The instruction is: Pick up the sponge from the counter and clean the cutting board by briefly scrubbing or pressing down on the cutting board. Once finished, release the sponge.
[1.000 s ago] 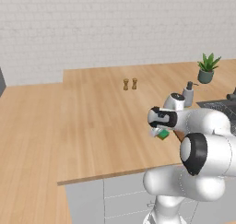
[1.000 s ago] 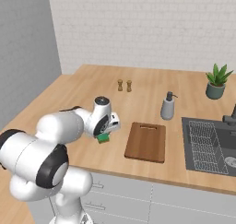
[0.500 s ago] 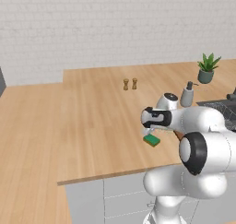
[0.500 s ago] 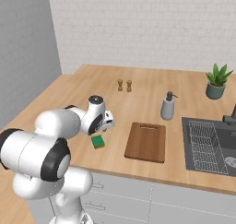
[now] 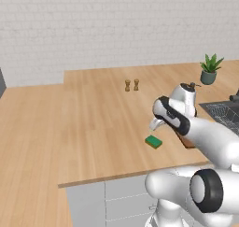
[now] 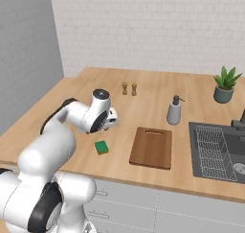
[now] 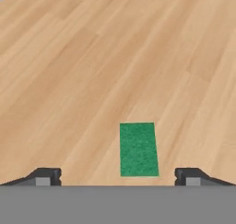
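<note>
Sponge (image 7: 138, 149) flat on table (image 5: 93, 118) near its front edge, off the board (image 6: 152, 147), directly ahead between the tips of the released claw (image 7: 118, 174), long axis running away from the claw.

A small flat green rectangular sponge (image 6: 101, 146) has a finely speckled green top. The large worktop of light tan wood planks (image 6: 153, 95) shows long streaked grain. The flat rectangular wooden cutting board (image 6: 152, 147) is darker reddish-brown. The cabinet fronts (image 6: 158, 213) are grey; the brick-patterned wall (image 6: 153, 30) is white.
</note>
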Controlling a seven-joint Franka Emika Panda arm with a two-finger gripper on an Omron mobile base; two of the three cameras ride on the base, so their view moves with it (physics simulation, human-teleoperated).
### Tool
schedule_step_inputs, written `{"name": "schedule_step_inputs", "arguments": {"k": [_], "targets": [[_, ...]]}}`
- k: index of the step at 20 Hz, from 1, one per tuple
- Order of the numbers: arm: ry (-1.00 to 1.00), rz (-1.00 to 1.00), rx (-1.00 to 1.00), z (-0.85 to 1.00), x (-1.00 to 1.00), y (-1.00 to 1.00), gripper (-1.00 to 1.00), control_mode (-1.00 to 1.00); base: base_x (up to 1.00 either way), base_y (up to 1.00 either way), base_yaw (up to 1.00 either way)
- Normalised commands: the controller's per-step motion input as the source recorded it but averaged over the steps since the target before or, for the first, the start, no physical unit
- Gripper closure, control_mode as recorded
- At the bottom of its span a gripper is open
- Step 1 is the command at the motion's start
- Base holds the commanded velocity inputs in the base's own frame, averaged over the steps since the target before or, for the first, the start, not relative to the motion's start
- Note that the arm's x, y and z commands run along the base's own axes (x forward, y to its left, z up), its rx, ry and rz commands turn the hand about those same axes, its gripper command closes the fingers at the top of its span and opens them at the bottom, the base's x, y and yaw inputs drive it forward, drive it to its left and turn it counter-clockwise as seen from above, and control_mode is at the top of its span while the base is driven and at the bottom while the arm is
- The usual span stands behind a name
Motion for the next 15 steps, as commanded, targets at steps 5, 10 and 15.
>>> {"name": "schedule_step_inputs", "arguments": {"k": [5, 10, 15], "targets": [[-0.01, -0.19, 0.01, 0.7, -0.73, 0.0, -1.0, -1.0, 0.0, 0.0, 0.0], [-0.09, -0.26, 0.06, 0.21, -0.95, 0.06, -1.0, -1.0, 0.0, 0.0, 0.0], [-0.19, -0.26, 0.06, 0.16, -1.0, 0.25, -1.0, -1.0, 0.0, 0.0, 0.0]]}}
